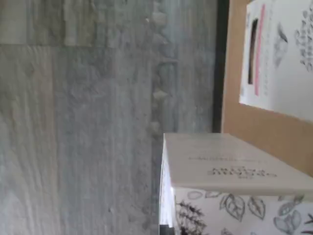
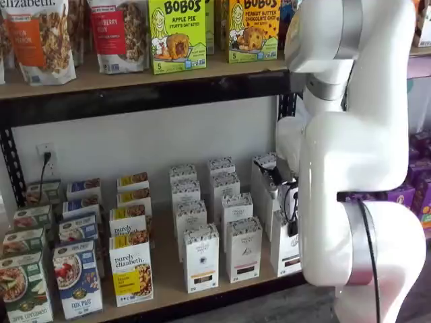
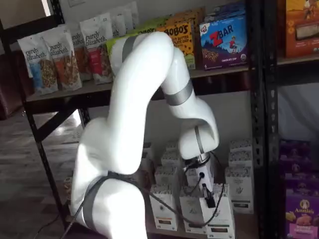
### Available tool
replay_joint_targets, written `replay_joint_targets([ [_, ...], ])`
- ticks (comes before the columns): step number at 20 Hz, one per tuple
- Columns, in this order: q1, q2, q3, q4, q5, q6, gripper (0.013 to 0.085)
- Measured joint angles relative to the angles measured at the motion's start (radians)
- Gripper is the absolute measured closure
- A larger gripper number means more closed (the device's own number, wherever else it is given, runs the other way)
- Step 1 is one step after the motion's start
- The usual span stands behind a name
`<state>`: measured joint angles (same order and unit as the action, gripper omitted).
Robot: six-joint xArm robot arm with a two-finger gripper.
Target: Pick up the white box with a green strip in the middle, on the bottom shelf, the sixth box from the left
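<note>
The white box is at my gripper, out past the front edge of the bottom shelf. It also shows in a shelf view. My gripper hangs right over the top of this box, its black fingers down against the box's upper part. No gap between the fingers shows, and I cannot tell whether they are closed on the box. In the wrist view the box fills the near corner, with a leaf pattern on one face.
Several like white cartons stand in rows to the left of the box. Colourful granola boxes stand further left. The wrist view shows the black front rail, the wooden board, a red-striped white carton and grey floor.
</note>
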<state>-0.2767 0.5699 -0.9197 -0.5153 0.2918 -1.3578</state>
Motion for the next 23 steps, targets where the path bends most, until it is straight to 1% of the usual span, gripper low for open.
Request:
replay_joint_targets([
  [2, 0.008, -0.051, 0.051, 0.02, -0.005, -0.011, 0.049],
  [4, 0.015, -0.103, 0.099, 0.024, -0.009, -0.008, 0.049],
  [7, 0.029, -0.204, 0.182, -0.022, -0.004, 0.047, 0.049],
  [9, 0.048, -0.283, 0.241, -0.014, 0.016, 0.053, 0.049],
  [11, 0.067, -0.348, 0.285, -0.015, 0.047, 0.069, 0.049],
  [12, 0.078, -0.38, 0.306, -0.008, 0.063, 0.071, 0.049],
  [13, 0.089, -0.414, 0.329, 0.008, 0.08, 0.065, 0.049],
  [15, 0.111, -0.479, 0.371, 0.056, 0.108, 0.039, 0.049],
  [16, 0.126, -0.519, 0.393, 0.097, 0.13, 0.014, 0.049],
  [18, 0.151, -0.592, 0.43, 0.162, 0.171, -0.024, 0.049],
  [23, 0.211, -0.746, 0.488, 0.239, 0.261, -0.044, 0.049],
])
